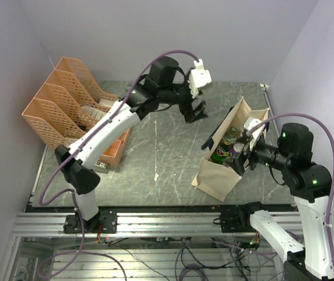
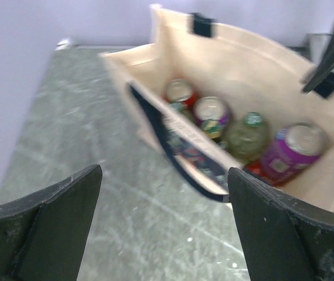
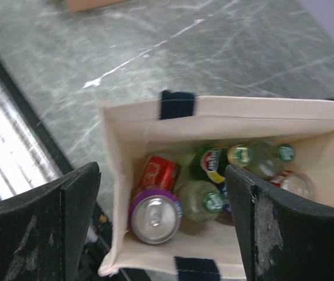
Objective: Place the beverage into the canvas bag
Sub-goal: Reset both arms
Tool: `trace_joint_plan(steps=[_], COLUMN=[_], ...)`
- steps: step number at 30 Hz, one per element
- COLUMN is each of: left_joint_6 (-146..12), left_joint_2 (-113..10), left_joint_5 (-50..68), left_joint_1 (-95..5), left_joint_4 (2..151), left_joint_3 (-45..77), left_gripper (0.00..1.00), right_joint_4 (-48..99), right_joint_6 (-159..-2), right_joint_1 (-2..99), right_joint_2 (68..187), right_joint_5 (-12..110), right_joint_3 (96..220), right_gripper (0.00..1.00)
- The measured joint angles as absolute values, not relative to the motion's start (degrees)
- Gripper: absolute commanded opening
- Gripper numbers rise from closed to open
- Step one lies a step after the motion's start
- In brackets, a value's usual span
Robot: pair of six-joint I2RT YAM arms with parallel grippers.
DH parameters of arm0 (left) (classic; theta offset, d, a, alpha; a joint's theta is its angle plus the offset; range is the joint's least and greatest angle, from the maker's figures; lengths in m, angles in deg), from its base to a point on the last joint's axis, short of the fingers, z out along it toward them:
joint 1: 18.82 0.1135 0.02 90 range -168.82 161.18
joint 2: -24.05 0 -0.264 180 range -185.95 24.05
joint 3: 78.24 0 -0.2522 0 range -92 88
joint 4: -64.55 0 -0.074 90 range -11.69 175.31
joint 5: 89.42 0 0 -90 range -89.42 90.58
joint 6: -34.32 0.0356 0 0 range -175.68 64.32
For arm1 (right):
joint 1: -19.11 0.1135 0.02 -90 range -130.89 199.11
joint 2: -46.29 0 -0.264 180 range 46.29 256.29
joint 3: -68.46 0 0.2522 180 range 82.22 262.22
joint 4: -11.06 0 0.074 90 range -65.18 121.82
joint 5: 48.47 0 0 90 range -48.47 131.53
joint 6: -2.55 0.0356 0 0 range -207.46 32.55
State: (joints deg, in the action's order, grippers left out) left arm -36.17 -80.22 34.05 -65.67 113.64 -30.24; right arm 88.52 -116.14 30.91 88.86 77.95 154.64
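Note:
The cream canvas bag (image 1: 214, 178) with navy handles stands open on the table's right side. Inside it lie several beverages: a purple can (image 3: 154, 215) at the near end, a red can (image 3: 157, 174) beside it, and green bottles (image 3: 205, 200). My right gripper (image 3: 161, 175) hovers over the bag's mouth (image 1: 240, 153), open, with nothing between its fingers. My left gripper (image 1: 195, 111) hangs open and empty in the air left of the bag. Its view looks down into the bag (image 2: 243, 52) at the purple can (image 2: 287, 153) and the other drinks.
Orange plastic file trays (image 1: 67, 108) stand at the back left, with small items at their base (image 1: 101, 165). An aluminium rail (image 1: 155, 222) runs along the table's near edge, just below the bag. Walls close in the left, back and right.

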Motion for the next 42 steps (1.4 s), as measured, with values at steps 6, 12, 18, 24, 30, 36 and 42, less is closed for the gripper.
trace_joint_plan(steps=[6, 12, 18, 24, 30, 36, 42], left_joint_6=[-39.3, -43.0, -50.2, -55.4, -56.3, -54.3, -52.4], left_joint_2=[-74.1, -68.8, -62.7, -57.0, -52.7, -49.1, -46.5], left_joint_5=[16.4, 1.2, 1.5, 11.1, 16.7, 17.0, 15.7], left_joint_1=[-60.1, -53.4, -39.7, -25.8, -19.6, -16.8, -16.7], left_joint_4=[110.4, 108.0, 106.1, 104.0, 102.8, 102.5, 102.6], left_joint_3=[-26.1, -20.2, -13.8, -9.8, -7.6, -5.1, -1.7], left_gripper=[0.99, 0.99, 0.99, 0.99, 0.99, 0.99, 0.99], right_joint_4=[75.6, 65.3, 57.9, 52.8, 50.4, 49.3, 49.4], right_joint_6=[-104.5, -96.5, -92.8, -90.4, -88.7, -90.3, -91.7], right_joint_1=[30.9, 30.9, 28.5, 22.3, 19.5, 19.5, 19.5], right_joint_2=[93.0, 102.5, 108.2, 105.9, 102.8, 100.0, 98.4], right_joint_5=[62.1, 46.5, 42.3, 43.6, 40.9, 39.4, 38.0], right_joint_3=[154.8, 157.1, 161.1, 163.5, 163.5, 162.1, 161.2], right_gripper=[0.93, 1.0, 1.0, 1.0, 1.0, 1.0, 1.0])
